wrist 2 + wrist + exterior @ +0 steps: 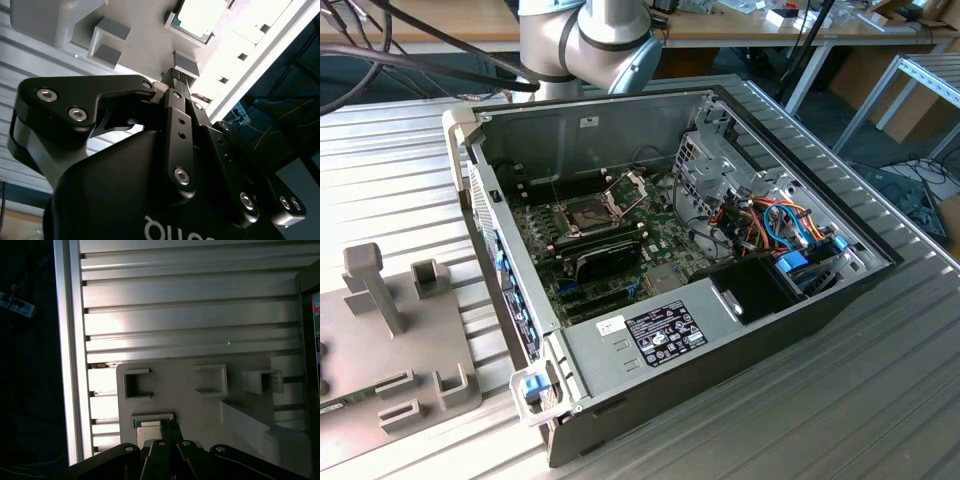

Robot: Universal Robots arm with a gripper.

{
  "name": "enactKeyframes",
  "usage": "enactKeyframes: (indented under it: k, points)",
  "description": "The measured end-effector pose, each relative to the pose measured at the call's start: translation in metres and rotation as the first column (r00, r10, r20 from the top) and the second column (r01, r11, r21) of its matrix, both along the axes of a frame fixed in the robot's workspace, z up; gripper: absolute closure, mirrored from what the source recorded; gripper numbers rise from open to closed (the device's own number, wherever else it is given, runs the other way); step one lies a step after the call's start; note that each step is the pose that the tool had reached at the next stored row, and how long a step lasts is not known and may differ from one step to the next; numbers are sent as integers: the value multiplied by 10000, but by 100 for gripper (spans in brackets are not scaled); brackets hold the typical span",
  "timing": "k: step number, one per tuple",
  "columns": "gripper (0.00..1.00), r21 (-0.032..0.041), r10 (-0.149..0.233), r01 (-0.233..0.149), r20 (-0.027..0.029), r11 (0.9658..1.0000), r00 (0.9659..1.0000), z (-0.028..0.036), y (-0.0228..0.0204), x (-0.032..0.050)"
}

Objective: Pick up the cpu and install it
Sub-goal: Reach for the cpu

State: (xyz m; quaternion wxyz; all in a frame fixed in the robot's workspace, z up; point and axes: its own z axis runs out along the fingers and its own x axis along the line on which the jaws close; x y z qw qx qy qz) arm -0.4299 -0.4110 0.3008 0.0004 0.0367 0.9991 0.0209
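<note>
A: Where's the cpu (196, 16)?
B: We see it lying flat on the grey plate (145, 50), near the plate edge that's closest to the table (190, 315) rim. In the second wrist view it's washed out by glare & cut off at the border. In the first wrist view the cpu (149, 432) is partly hidden behind the gripper (170, 431).
A: Jaws?
B: They look pressed together w/ nothing btw them. The tips hang over the plate, just beside the cpu. They don't touch it.
A: And the case (720, 330)?
B: In the exterior view it lies open on the table, just beside the plate, to the exterior view's right of it. The frame (628, 188) is tilted up over the socket (588, 215), but we can't make out what's inside. The arm (590, 40) is cut off at the top.
</note>
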Motion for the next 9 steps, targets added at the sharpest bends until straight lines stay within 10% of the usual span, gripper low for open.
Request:
enactKeyframes:
  k: [9]
  points:
    - [89,-41,11,-11,0,10000,10000,-19,-155,-132]
